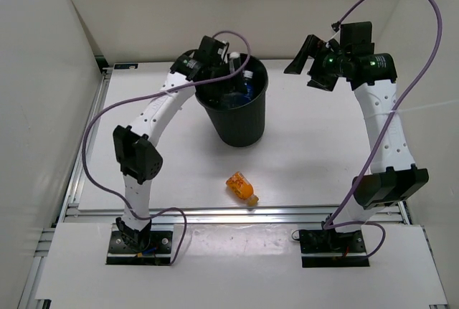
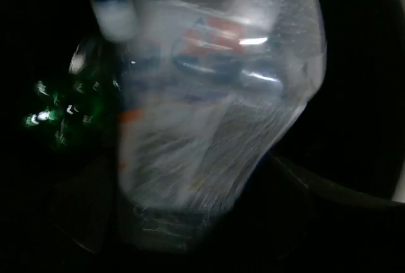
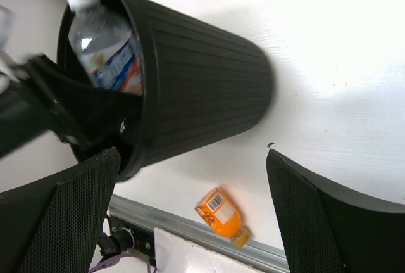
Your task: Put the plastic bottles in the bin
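Drop risk: the clear bottle (image 3: 104, 45) sits high in the bin (image 1: 240, 126), up against the rim with its white cap poking above it. Now that it's let go there, my guess is it could hang on the rim or flip out onto the worktop (image 1: 315, 151).

Bump risk: the left end effector (image 1: 214, 56) is right in the bin's mouth, close to the rim. A sideways pull-out could snag the rim and shove or tip the bin, which looks pretty light.

Roll risk: the orange bottle (image 1: 242, 187) lies on its side near the worktop's front edge. It's round, so a sloppy pinch might squirt it toward that edge.

Left end effector: its own camera is partly filled by the blurry clear bottle and the fingers show faintly. It's open and has let the bottle go.

Right end effector (image 3: 190, 152): fingers spread wide, nothing between them, touching nothing. It hangs over the worktop to the right of the bin.

Where the bottles are: the clear one is at the bin mouth, and the green bottle (image 2: 57, 114) is down inside beside it. There's something blue in there too from the top view. The orange one is out on the worktop in front of the bin, well apart from it.
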Robot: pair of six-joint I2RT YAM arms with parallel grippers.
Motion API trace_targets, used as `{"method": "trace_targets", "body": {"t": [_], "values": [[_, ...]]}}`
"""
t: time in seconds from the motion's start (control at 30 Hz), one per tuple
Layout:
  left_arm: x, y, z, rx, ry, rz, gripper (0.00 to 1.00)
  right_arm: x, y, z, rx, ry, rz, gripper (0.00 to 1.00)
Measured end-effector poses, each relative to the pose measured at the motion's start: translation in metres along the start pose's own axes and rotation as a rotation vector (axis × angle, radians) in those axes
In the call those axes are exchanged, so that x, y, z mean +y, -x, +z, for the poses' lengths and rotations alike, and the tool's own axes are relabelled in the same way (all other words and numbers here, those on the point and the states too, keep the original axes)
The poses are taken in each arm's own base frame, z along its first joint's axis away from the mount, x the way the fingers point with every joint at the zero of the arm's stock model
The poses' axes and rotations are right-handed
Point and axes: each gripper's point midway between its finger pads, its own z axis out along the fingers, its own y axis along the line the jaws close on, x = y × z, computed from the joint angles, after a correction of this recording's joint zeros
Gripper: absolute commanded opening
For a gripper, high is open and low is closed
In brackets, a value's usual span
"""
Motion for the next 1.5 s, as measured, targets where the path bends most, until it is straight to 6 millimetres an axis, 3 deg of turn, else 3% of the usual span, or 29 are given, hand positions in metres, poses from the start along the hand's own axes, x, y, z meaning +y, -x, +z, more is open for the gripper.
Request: {"method": "trace_targets", "body": {"t": [0.1,0.17,0.23,0.33,0.43,0.53,0.67,0.77,0.83,0.93,1.0,1.07,1.2,1.4,1.5], "values": [[0.023,-0.025,-0.004,0.051,0.090,0.010,1.00,-0.001,-0.002,-0.003,-0.006,-0.004,-0.006,1.00],[0.032,-0.020,-0.026,0.002,0.117,0.002,1.00,-0.002,-0.007,-0.007,-0.001,-0.003,-0.013,1.00],[0.044,0.000,-0.067,-0.105,0.144,-0.018,1.00,-0.004,-0.016,-0.013,0.006,0.003,-0.030,1.00],[0.058,0.038,-0.145,-0.320,0.159,-0.058,1.00,-0.004,-0.035,-0.023,0.014,0.005,-0.074,1.00],[0.062,0.060,-0.219,-0.516,0.150,-0.083,1.00,0.014,-0.058,-0.036,0.007,0.052,-0.188,1.00],[0.051,0.061,-0.254,-0.589,0.108,-0.071,1.00,0.036,-0.086,-0.050,0.005,0.132,-0.320,1.00],[0.060,0.059,-0.257,-0.599,0.146,-0.101,1.00,0.060,-0.131,-0.061,0.073,0.251,-0.486,1.00],[0.100,0.044,-0.239,-0.553,0.273,-0.178,1.00,0.060,-0.191,-0.044,0.206,0.289,-0.609,1.00],[0.131,0.023,-0.226,-0.490,0.368,-0.225,1.00,0.040,-0.241,-0.028,0.316,0.261,-0.683,1.00],[0.170,-0.016,-0.212,-0.391,0.491,-0.284,1.00,-0.012,-0.314,-0.004,0.477,0.157,-0.794,1.00],[0.182,-0.033,-0.211,-0.354,0.531,-0.305,1.00,-0.041,-0.343,0.004,0.530,0.099,-0.846,1.00],[0.189,-0.046,-0.217,-0.340,0.552,-0.321,1.00,-0.057,-0.360,0.014,0.530,0.081,-0.879,1.00],[0.193,-0.065,-0.228,-0.336,0.562,-0.337,1.00,-0.065,-0.376,0.034,0.440,0.127,-0.903,1.00],[0.205,-0.098,-0.219,-0.233,0.601,-0.360,1.00,-0.042,-0.378,0.062,0.308,0.232,-0.907,1.00],[0.206,-0.106,-0.217,-0.197,0.610,-0.363,1.00,-0.037,-0.383,0.079,0.296,0.243,-0.917,1.00]]}}
